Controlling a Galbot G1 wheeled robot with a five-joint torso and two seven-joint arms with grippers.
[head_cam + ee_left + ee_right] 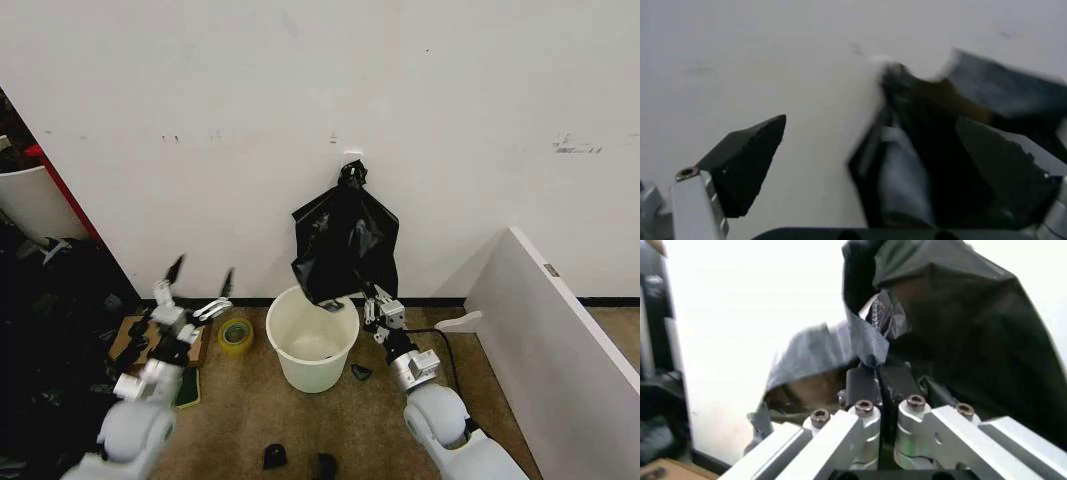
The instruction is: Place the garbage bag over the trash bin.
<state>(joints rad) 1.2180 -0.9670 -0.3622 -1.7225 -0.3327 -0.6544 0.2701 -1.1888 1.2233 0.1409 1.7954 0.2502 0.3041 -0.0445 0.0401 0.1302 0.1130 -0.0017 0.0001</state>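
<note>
— Counted one garbage bag (345, 240), one trash bin (313, 343)?
— Yes. Hung at frame centre from a wall hook (352, 158), long axis vertical, tail over the bin's rim.
— Hands?
— Right hand (377, 304) clenched on the bag's lower edge; left hand (200, 281), lower left, spread wide, grasping nothing.
— Around?
— Tape roll (236, 334) left of bin; black scraps (275, 456) on the floor.

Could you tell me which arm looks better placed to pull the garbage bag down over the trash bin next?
The right. Its end effector is shut on the lower edge of the garbage bag, directly beside the trash bin. The left end effector is open, off by the tape roll, holding nothing.
</note>
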